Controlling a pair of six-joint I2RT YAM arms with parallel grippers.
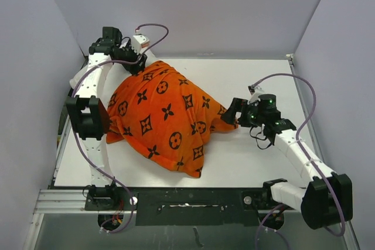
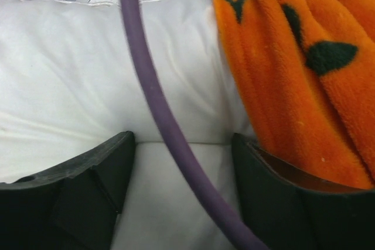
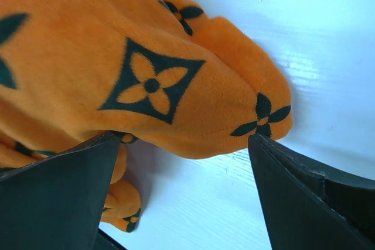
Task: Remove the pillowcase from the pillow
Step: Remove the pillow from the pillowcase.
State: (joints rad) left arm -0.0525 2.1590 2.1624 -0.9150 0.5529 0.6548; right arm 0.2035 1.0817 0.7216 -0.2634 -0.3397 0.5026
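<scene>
The pillowcase (image 1: 164, 118) lies humped on the white table (image 1: 258, 156), covering nearly the whole pillow (image 2: 70, 74). Only the pillow's white end shows, at the pillowcase's far-left end. There the left gripper (image 1: 136, 62) sits with its jaws partly apart, astride that bare pillow edge, one finger (image 2: 275, 191) against the orange plush, nothing pinched. A purple cable (image 2: 158, 115) crosses in front. At the pillowcase's right corner the right gripper (image 1: 234, 109) stands wide apart, the corner between its jaws, holding nothing.
</scene>
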